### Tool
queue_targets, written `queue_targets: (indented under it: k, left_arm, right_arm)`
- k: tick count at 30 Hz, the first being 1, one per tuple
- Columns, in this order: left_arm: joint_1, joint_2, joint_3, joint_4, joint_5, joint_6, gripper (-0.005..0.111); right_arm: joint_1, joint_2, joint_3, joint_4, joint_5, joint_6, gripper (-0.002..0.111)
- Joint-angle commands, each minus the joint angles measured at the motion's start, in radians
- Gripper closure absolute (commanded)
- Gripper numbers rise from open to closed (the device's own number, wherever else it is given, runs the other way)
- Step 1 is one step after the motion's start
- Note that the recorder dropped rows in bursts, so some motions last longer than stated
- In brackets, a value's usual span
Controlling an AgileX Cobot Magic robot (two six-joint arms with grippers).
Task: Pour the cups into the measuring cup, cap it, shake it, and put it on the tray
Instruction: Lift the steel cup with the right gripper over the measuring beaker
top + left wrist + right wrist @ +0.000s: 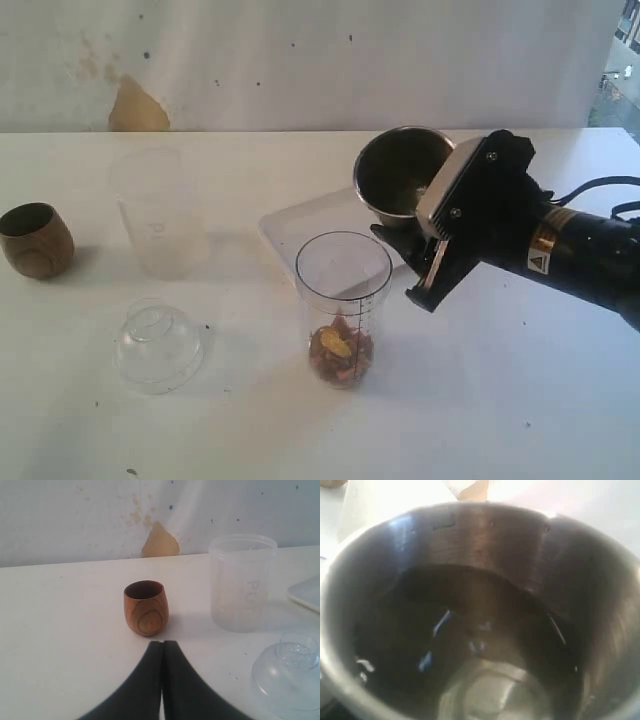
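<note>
Right hand (410, 235) is gripping the steel tumbler (398, 170) by its side, tipping it mouth-first above the measuring cup (343, 300), which is standing on the surface (520, 400) right beside the tray (285, 225) with brown bits (341, 357) lying in its bottom. The tumbler still has clear liquid in it, so I'm guessing it's about pouring that out with the lip squarely over the rim, no bumping. Left hand (162, 650) is sitting closed on nothing, facing the wooden cup (145, 607).

Exterior elevated, left wrist low facing wooden cup (145, 608) (shared), right close into tumbler (480, 555)
</note>
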Motion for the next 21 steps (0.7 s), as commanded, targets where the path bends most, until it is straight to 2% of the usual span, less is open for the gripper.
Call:
queue_targets:
  k: [1,21]
  left_arm:
    - [0.0,-0.005,0.003,0.003,-0.01,0.001,0.106]
    - [0.0,-0.005,0.003,0.003,-0.01,0.001,0.106]
  right_arm:
    - [0.002,-0.016,-0.013,0.01,-0.08,-0.06,0.108]
    - [0.002,-0.016,-0.013,0.014,-0.102,-0.32,0.108]
